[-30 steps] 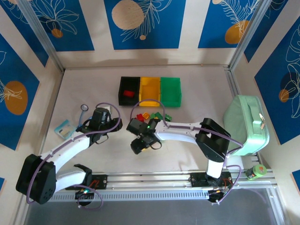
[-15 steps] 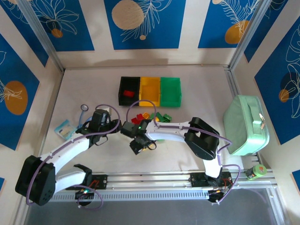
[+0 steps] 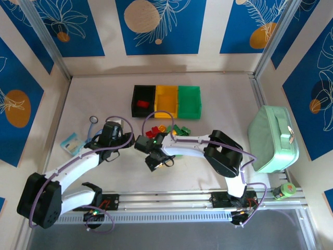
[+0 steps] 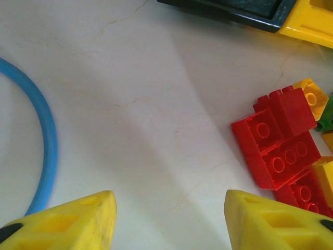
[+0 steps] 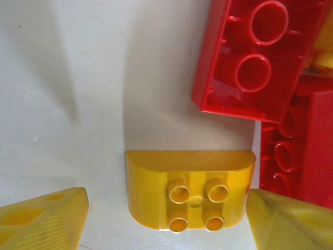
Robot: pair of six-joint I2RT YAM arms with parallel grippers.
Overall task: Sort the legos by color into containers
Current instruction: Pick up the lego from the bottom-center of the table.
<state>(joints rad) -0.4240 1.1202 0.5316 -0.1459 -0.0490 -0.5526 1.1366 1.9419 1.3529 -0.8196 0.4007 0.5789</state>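
- Top view: the three joined bins sit upper middle of the frame, black bin (image 3: 147,92) on the left, yellow bin (image 3: 166,99) in the middle, green bin (image 3: 189,101) on the right. One red lego (image 3: 141,103) lies in the black bin.
- The loose legos (image 3: 165,128) are a mixed red/yellow/green pile on the table (image 3: 104,94), just below the bins.
- So the right jaws are released, over the lower left edge of that pile. In the wrist view the yellow fingertips (image 5: 41,219) sit spread on either side of a rounded yellow brick (image 5: 190,195), which lies studs up, flat on the table. The lower-right tip is right by the brick's corner; can't tell if it touches.
- Red bricks (image 5: 255,57) fill the upper right of that view, just beside the yellow one.
- And the left jaws are released too, with only bare table between the tips. A red cluster (image 4: 278,146) is at the right edge and a blue ring (image 4: 47,151) at the left.
- The mint case (image 3: 273,138) is on the right of the top view.
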